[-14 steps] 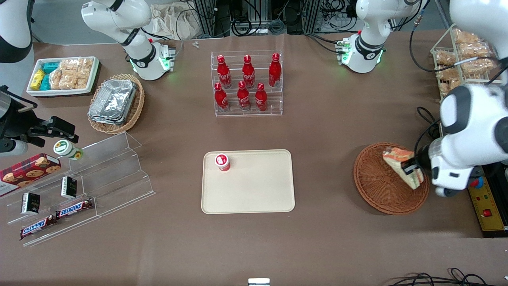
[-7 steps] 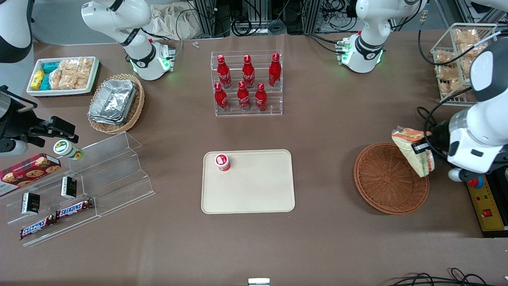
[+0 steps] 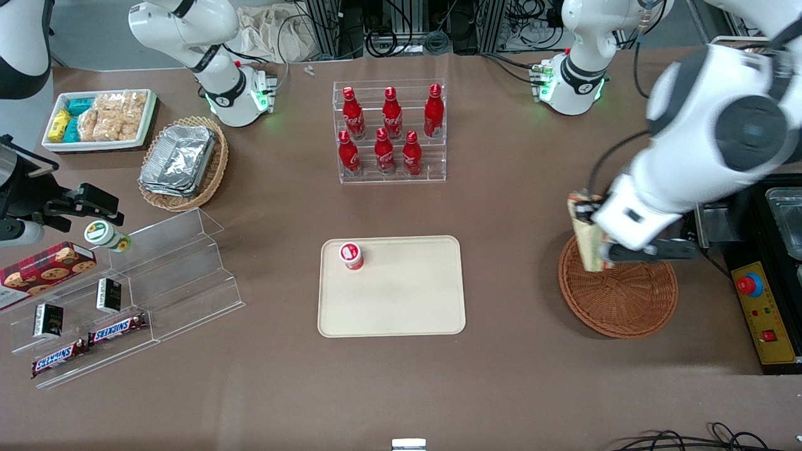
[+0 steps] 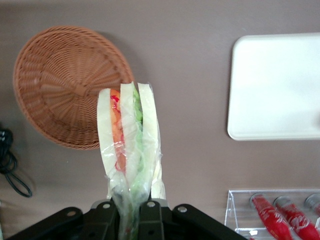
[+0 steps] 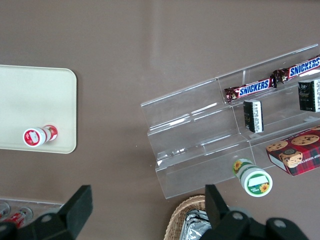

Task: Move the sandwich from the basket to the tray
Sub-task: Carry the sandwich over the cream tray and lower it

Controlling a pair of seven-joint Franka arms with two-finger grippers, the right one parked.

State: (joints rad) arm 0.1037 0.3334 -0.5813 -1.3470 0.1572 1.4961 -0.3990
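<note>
At the right of the front view, the left arm's gripper (image 3: 592,233) hangs above the edge of the round reddish-brown wicker basket (image 3: 620,297), on the side that faces the flat cream-beige rectangular tray (image 3: 391,300). Its jaws are closed narrowly on the small triangular clear-wrapped sandwich (image 3: 584,235), and they pinch it at one end. In the left wrist view the gripper (image 4: 131,210) grips the wrapped end of the sandwich (image 4: 130,137), and the rest of the wedge stands out free from the jaws, with pale bread slices and orange-red and green filling between them. The sandwich is lifted clear of the basket (image 4: 65,85); it touches neither the basket nor the brown worktop (image 3: 520,200). In the front view it hangs upright, just at the basket's rim. The tray lies near the middle of the front view, well apart from the sandwich, and a small red cup with a white lid (image 3: 351,255) stands in its upper left corner.
</note>
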